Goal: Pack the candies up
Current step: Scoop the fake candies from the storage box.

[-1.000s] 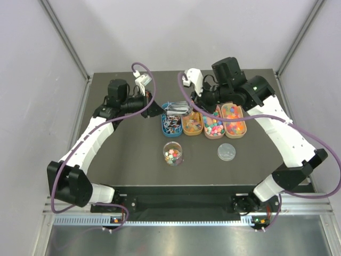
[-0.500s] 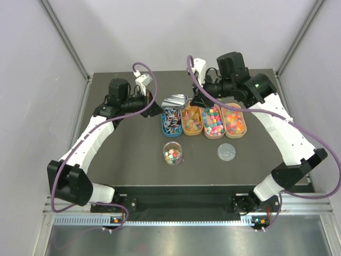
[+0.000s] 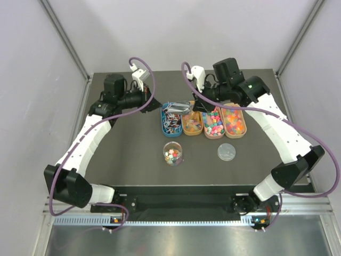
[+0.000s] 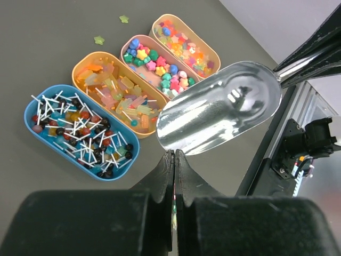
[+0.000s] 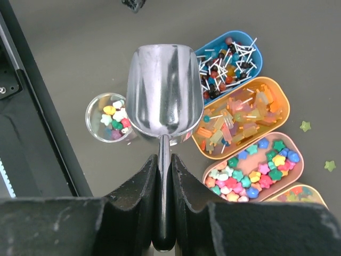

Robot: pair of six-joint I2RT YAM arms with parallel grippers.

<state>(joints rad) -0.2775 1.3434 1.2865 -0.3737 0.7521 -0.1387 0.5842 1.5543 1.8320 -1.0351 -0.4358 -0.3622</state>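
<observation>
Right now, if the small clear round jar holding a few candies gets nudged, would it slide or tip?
The small clear round jar probably feels light: only a shallow layer of candies lies in it. It would likely slide on the smooth dark table, standing upright on a flat base. With the clear lid lying apart, any tip would probably spill them.

Four oval trays point(image 4: 136, 156) (side by side), jar point(image 3: 165, 154), lid point(image 3: 226, 151), scoop point(image 5: 160, 85)

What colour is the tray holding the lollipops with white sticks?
Blue. The lollipop tray shows best in the left wrist view.
</observation>
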